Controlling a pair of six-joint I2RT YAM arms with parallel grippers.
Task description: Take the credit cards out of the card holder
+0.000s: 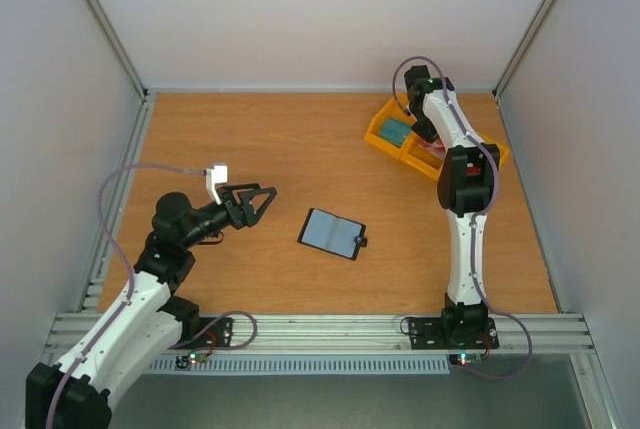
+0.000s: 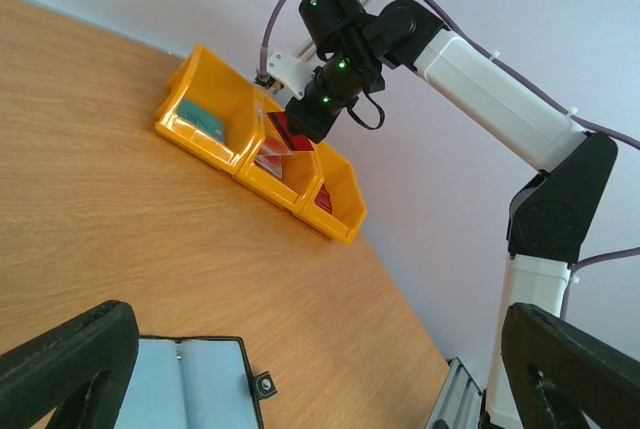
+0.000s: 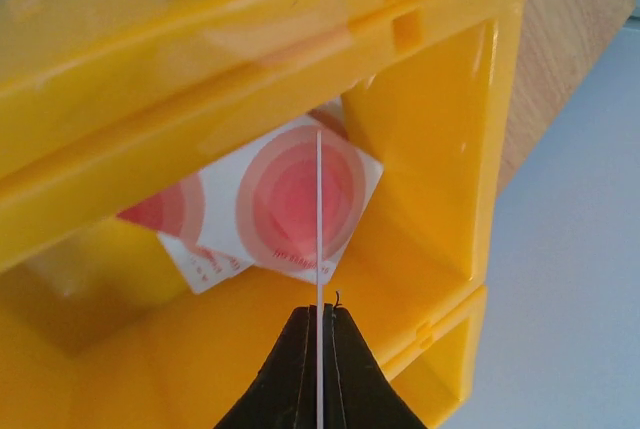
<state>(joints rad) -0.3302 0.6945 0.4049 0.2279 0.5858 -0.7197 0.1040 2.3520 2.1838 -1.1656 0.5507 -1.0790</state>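
The card holder (image 1: 333, 234) lies open and flat mid-table, grey-blue with a small black snap tab; its right half shows at the bottom of the left wrist view (image 2: 195, 389). My left gripper (image 1: 262, 199) hovers open just left of it, with nothing between its fingers (image 2: 70, 364). My right gripper (image 3: 319, 317) is shut on a thin credit card (image 3: 319, 239), seen edge-on, over the middle compartment of the yellow tray (image 3: 430, 249). From the left wrist that held card looks red (image 2: 284, 136). A white card with red circles (image 3: 290, 199) lies in the compartment below it.
The yellow three-compartment tray (image 1: 382, 135) stands at the back right of the table, near the right wall. A teal card (image 2: 205, 119) lies in its left compartment and a red one (image 2: 325, 199) in its right. The right arm (image 2: 500, 99) reaches over it.
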